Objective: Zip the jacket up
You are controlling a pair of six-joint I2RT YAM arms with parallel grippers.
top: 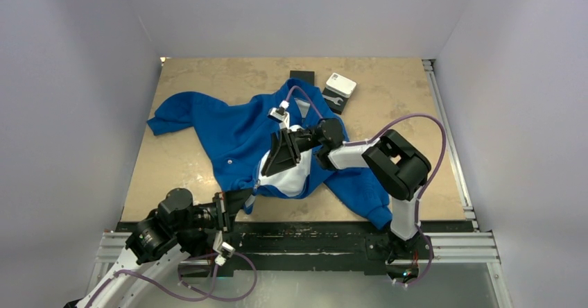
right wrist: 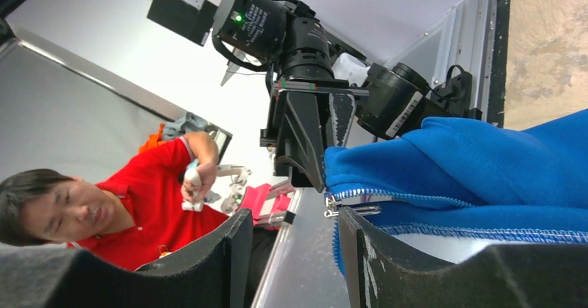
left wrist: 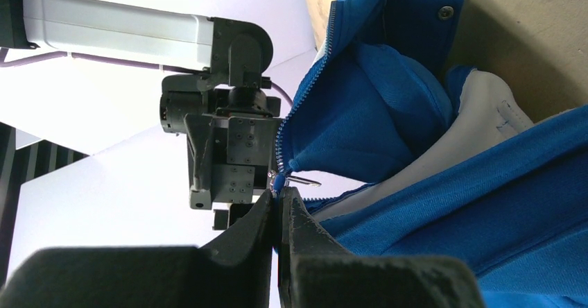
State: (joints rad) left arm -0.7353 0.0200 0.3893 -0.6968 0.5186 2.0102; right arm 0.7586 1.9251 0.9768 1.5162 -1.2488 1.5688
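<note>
jacket [top: 236, 131] lies spread on the table [top: 208, 72], front open, pale lining showing toward its near hem; left gripper [top: 243, 201] is at the jacket's near hem corner; its fingers [left wrist: 308, 235] are pressed almost together, pinching the blue fabric right at the bottom end of the zipper [left wrist: 308, 79]; zipper teeth run up and away from that pinch, the two front edges apart above it; right gripper [top: 270, 168] is over the jacket's middle, just past the left one; jaws half open, nothing clamped; right wrist view shows the slider [right wrist: 333, 205] with its metal tab at the inner edge of one finger [right wrist: 388, 273]; can't tell if they touch; white box [top: 340, 84] sits just beyond the jacket's far edge; person [right wrist: 104, 211] in a red shirt is in the right wrist background
</note>
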